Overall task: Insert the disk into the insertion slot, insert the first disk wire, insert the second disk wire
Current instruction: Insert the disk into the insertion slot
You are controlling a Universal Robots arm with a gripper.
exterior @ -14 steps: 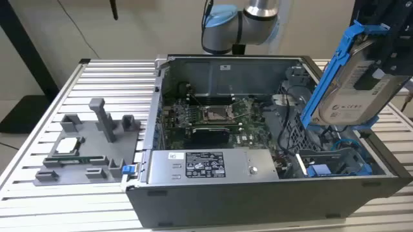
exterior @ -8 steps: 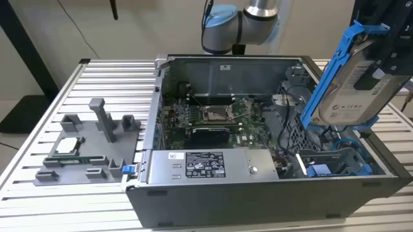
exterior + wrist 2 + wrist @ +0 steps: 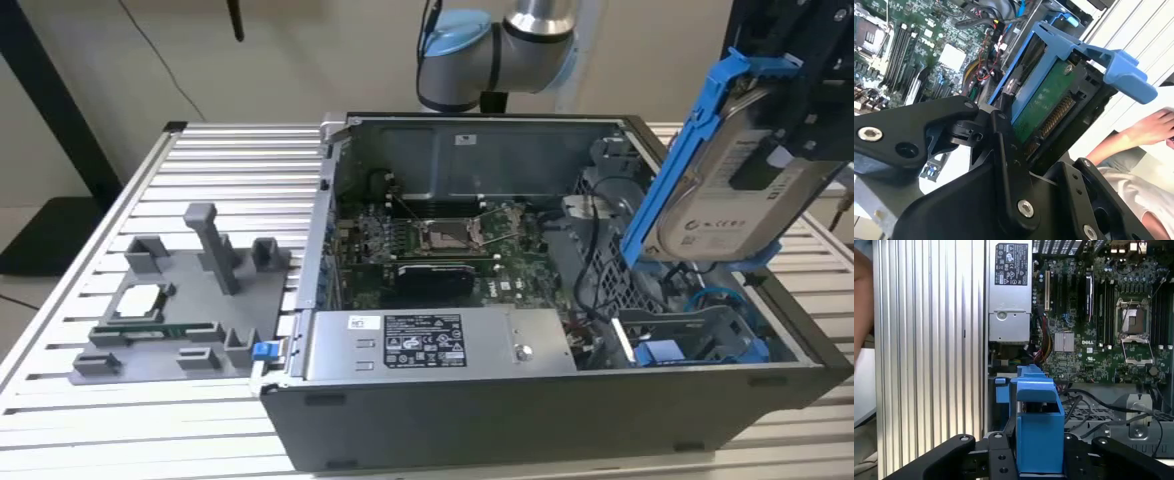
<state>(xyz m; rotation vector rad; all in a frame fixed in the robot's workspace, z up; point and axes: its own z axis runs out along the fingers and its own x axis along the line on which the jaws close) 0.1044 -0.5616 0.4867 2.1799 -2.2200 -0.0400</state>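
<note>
A computer case (image 3: 534,420) lies open on a ribbed metal table (image 3: 200,150). The black gripper (image 3: 1036,457) is clamped on the disk (image 3: 727,195), with its fingers (image 3: 1004,135) pressed against the broad faces of the disk in its bright blue plastic frame. The disk hangs in the air at the exterior view's right, above the near right corner of the case. It is tilted steeply, with its white label facing the exterior camera. It is a flat silver-grey metal rectangle. In the second wrist view its underside shows a green circuit board and a row of gold contacts.

Below the disk, and apart from it, is the insertion slot (image 3: 694,322), a rectangular bay in a grey metal cage with perforated walls. Another blue-fronted carrier (image 3: 661,352) sits low in that cage. Black cables curl just beside it.

Further to the exterior view's left inside the case are a green motherboard (image 3: 441,235) and a silver power supply box (image 3: 427,340) with a printed label. Outside the case, on the exterior view's left, a grey plastic fixture (image 3: 187,300) rests on the table. A person's hand (image 3: 1149,127) is visible in the second wrist view, beyond the disk.
</note>
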